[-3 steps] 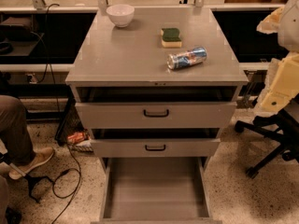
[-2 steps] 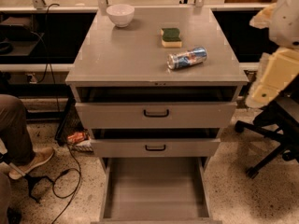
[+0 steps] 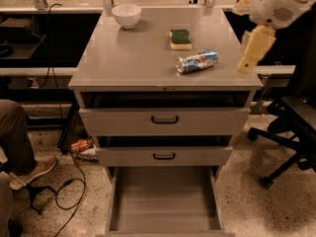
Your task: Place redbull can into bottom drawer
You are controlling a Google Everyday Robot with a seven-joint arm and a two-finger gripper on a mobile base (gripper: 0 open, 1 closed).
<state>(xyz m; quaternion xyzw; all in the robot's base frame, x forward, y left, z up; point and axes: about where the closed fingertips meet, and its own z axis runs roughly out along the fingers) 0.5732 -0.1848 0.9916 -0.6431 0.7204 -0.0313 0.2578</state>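
No words, numbers or signs can be read on anything here. The slim blue and silver metal can (image 3: 197, 61) has a red mark, but no letters can be told on it. It lies just left of the cream two-finger gripper (image 3: 254, 51), which hangs over the right edge of the grey cabinet top (image 3: 133, 58).

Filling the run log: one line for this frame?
phase: pre-grasp | redbull can: on its side on cabinet top, untouched | bottom drawer: open | claw: in air right of can, apart
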